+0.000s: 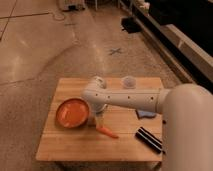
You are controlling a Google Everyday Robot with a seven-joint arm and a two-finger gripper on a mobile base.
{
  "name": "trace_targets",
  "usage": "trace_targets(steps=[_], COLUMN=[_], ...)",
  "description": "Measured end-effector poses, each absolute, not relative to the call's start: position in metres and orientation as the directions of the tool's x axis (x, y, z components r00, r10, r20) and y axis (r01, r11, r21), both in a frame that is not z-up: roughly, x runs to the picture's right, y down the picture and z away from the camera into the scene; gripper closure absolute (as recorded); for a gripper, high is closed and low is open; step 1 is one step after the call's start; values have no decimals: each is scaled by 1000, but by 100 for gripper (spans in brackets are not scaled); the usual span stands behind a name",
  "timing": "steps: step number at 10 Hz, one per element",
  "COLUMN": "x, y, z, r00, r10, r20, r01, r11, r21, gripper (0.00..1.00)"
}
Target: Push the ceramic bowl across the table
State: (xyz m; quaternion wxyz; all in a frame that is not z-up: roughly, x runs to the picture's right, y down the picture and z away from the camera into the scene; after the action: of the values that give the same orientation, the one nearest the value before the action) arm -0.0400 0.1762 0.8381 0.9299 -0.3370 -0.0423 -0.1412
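Note:
The ceramic bowl, wide, shallow and orange, lies on the left part of the light wooden table. My white arm reaches in from the right, and its wrist bends down over the table's middle. The gripper points down at the tabletop, right beside the bowl's right rim. I cannot tell whether it touches the rim. A small orange carrot lies just in front of the gripper.
A small white cup stands near the table's far edge. A blue cloth lies at the right, partly under my arm. A black oblong object lies at the front right. Bare floor surrounds the table.

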Motion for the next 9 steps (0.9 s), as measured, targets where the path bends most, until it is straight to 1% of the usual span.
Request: trace_targets(steps=[2,5,7,9], x=[-39,-48,-56,-79], y=[172,155,156,157], z=[836,820,814,806], r00=[954,948,937,917], r10=[-237,-232,-245,-261], r20=[181,217,251,302], r01=[298,317,349,395], r11=[730,727,720,707], r21=[-615,-609,-600,-587], gripper=[35,35,35,35])
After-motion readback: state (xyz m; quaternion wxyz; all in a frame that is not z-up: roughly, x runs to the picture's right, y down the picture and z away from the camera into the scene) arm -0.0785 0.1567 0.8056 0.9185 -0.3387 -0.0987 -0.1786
